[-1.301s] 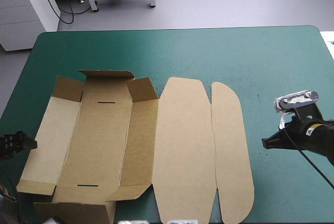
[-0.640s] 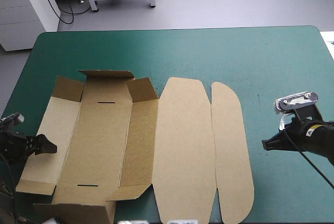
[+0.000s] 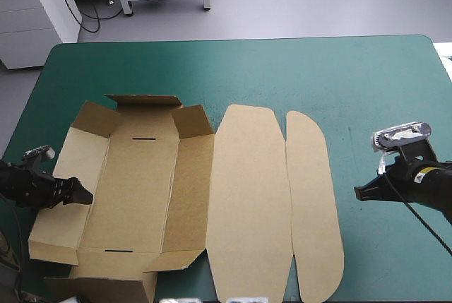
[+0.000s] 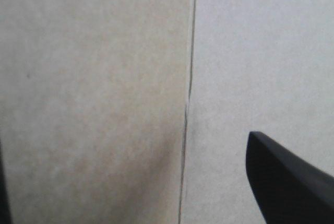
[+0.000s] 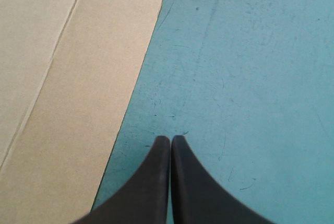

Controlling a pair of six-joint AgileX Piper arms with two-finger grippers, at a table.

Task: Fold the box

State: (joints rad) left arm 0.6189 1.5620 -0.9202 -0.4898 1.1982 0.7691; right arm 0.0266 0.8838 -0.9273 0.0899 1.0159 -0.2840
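Since earlier, at the left edge of the table (image 3: 318, 70), the left gripper (image 3: 79, 193) had slid in over the left panel of the box (image 3: 141, 190), fingers apart, gripping nothing. Box sat near-left, lid flat. Right gripper (image 5: 170, 145) was pinched closed beside the lid flap. Looked like wall-raising; next move probably needed that panel tipped upright.

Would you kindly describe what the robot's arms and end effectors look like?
The left arm and right arm are black, the right bearing a small yellow label. The right end effector has two broad, curved, fin-shaped black fingers tapering to points; the left end effector looks alike.
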